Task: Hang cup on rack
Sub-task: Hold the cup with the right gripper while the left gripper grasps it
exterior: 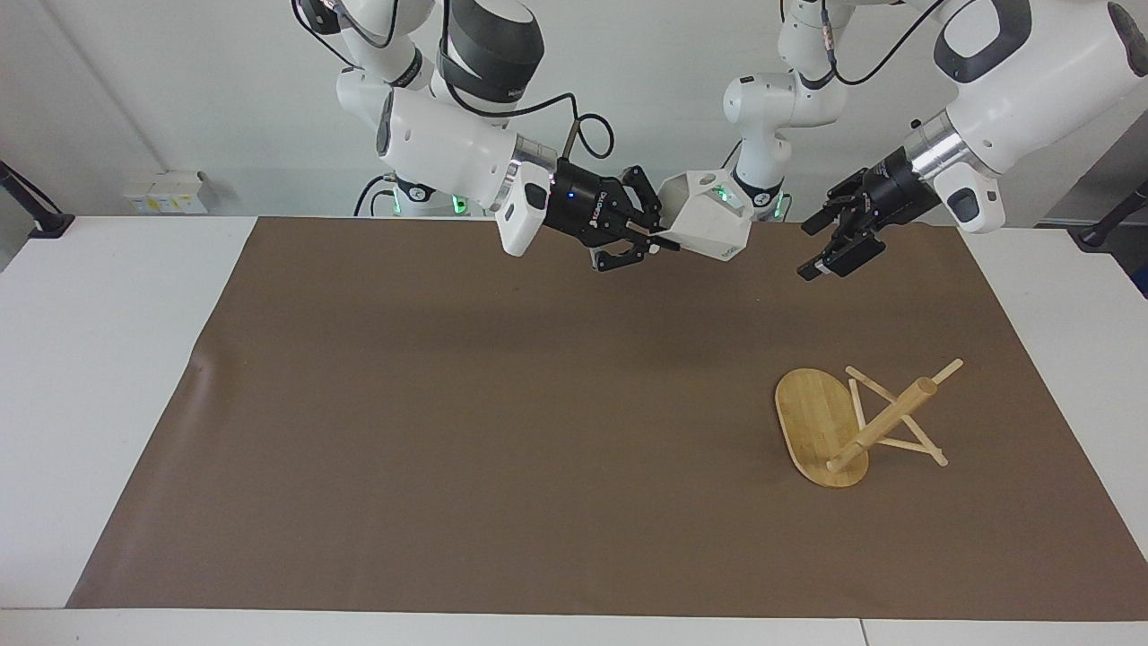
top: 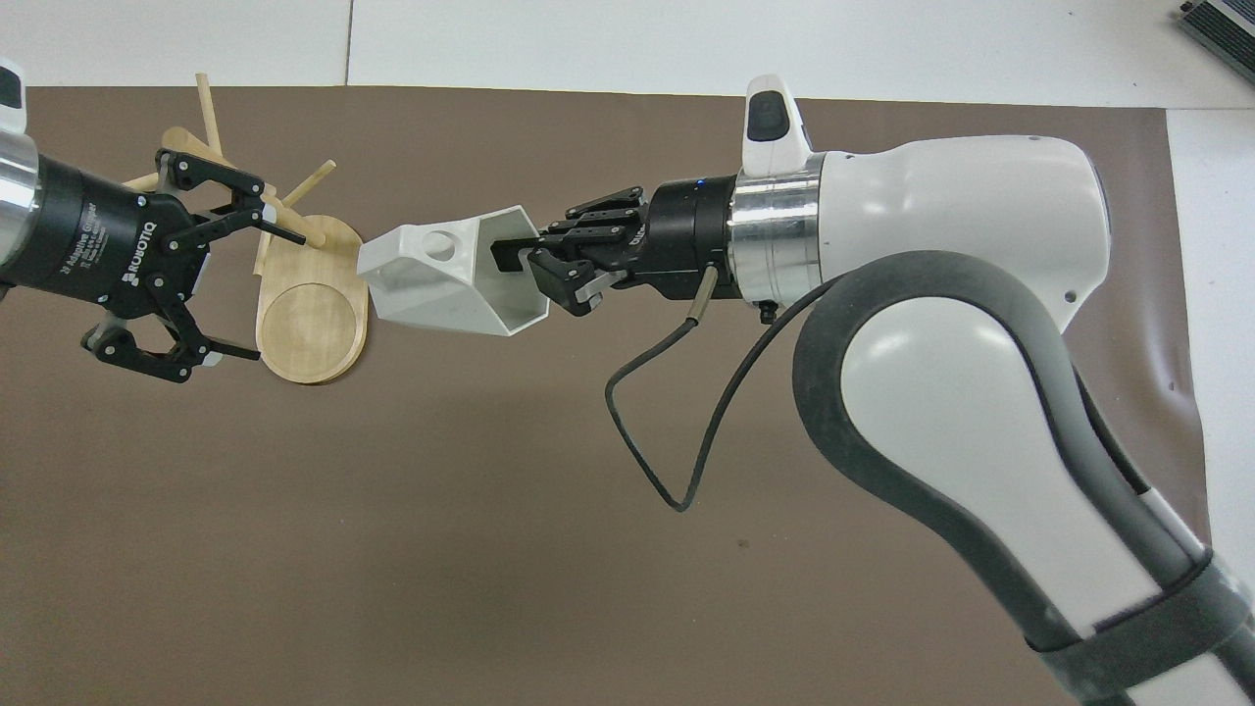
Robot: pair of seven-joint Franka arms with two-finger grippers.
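Observation:
The white faceted cup (exterior: pixel 708 229) (top: pixel 431 284) hangs in the air over the mat beside the rack, tilted on its side with the pierced handle upward. My right gripper (exterior: pixel 664 240) (top: pixel 520 260) is shut on the cup's rim, one finger inside the mouth and one outside. The bamboo rack (exterior: pixel 821 431) (top: pixel 309 324) stands on its oval base toward the left arm's end of the table, pegs crossing its post. My left gripper (exterior: pixel 814 247) (top: pixel 275 294) is open and holds nothing. It hovers above the rack, apart from the cup.
A brown mat (exterior: pixel 448 431) covers most of the white table (exterior: pixel 90 359). A black cable (top: pixel 677 471) loops down from my right wrist.

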